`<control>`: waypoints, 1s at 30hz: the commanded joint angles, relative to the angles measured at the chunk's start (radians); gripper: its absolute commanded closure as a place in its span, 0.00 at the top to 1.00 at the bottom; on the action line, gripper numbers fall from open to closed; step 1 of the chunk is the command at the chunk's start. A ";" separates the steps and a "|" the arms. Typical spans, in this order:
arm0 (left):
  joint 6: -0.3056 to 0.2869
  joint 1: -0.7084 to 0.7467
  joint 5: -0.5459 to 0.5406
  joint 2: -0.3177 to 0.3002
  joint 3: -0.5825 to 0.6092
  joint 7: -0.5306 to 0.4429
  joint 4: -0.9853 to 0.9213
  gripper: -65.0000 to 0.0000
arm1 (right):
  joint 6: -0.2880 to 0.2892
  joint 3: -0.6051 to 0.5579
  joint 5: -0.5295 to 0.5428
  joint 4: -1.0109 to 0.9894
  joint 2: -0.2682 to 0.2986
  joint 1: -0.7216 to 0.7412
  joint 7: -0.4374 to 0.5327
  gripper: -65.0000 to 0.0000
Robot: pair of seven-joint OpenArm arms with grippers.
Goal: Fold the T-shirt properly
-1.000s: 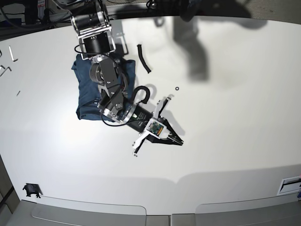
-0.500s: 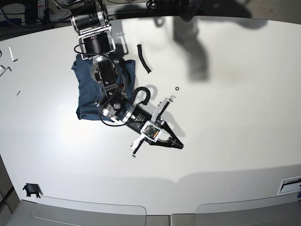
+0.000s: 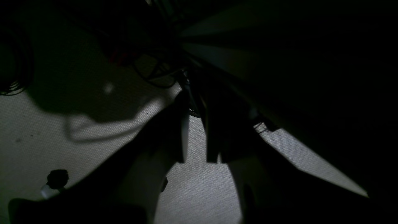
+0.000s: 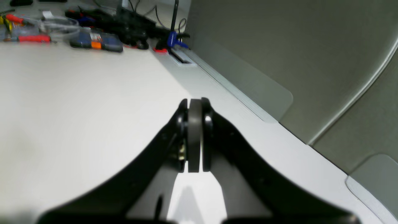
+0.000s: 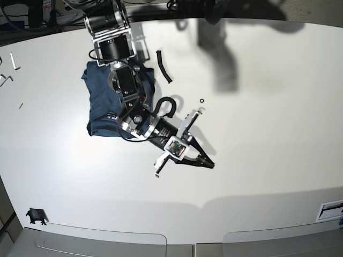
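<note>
One clenched right pincer hovers empty, well apart from the T-shirt; no writing legible.

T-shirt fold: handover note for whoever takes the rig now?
Right tool: shut, holding nothing, out over bare table, clear of the cloth.
Left tool: seen only in its own dark wrist view, small gap between fingers, nothing visibly held; open or shut unclear.
T-shirt: compact bundle at the table's far left, partly under the right arm.
Done: looks folded.
Left: check neatness, park arms.
</note>
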 commanded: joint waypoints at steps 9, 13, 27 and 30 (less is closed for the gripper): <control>-0.010 0.011 0.002 0.008 0.002 -0.009 0.005 0.12 | -0.009 0.005 0.135 0.016 -0.005 0.029 0.034 0.00; -0.010 0.012 0.002 0.008 0.002 -0.009 0.005 0.12 | -0.102 0.005 0.136 0.016 -0.005 0.030 0.033 0.00; -0.010 0.011 0.002 0.008 0.002 -0.009 0.005 0.12 | -0.285 0.044 0.338 0.016 -0.005 0.049 0.034 0.00; -0.010 0.011 0.002 0.008 0.002 -0.009 0.005 0.12 | -0.286 0.044 0.373 0.016 -0.005 0.048 0.034 0.00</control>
